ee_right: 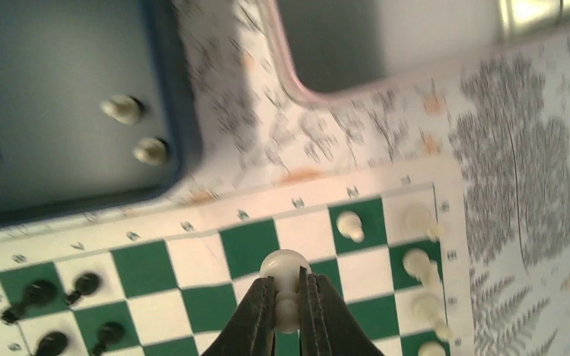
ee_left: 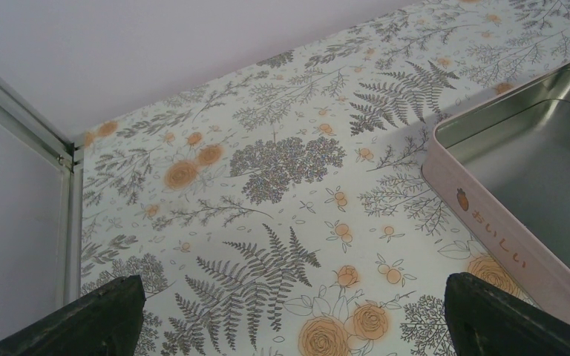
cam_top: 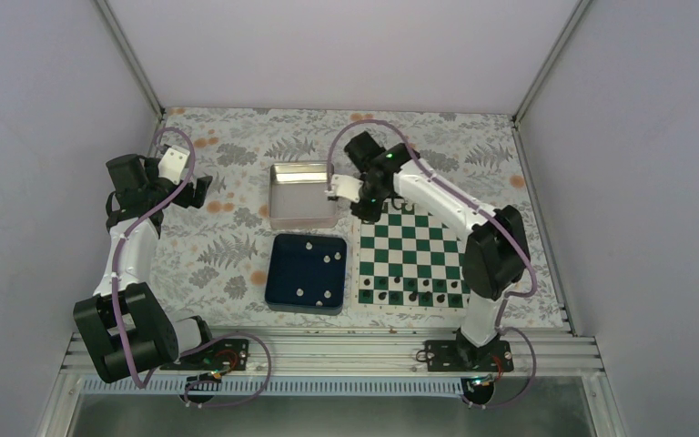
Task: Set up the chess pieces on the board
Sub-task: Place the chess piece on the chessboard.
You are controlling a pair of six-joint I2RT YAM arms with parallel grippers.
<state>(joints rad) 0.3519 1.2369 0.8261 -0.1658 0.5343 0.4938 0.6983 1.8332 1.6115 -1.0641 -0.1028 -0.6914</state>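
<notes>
Right gripper (ee_right: 288, 300) well above the board (cam_top: 419, 250), near its left border and toward the far corner, jaws clamped on one white pawn (ee_right: 283, 265) — round base showing beyond the fingertips, head end pinched between the two dark fingers (ee_right: 256, 319), lifted off the board. Pawn upright, seen against the line between a green square and a white one. More white chess pieces (ee_right: 415, 261) already on the board, lined along the far edge row, one more on the next row in, by the left-hand corner; the lowest of them too blurred to name. Black pieces (ee_right: 33, 294) on the opposite rows at the near edge. Just left of the board, a dark blue tray (cam_top: 287, 273) with a few white pieces scattered inside, apart from one another. Beyond the tray, a shiny square tin (cam_top: 302, 196), its near-right corner close to the right gripper. Left gripper (ee_left: 293, 297) far off to the left — jaws spread wide, only the flowered tablecloth (ee_left: 267, 170) showing between, tin just to the right, well apart from the board.
</notes>
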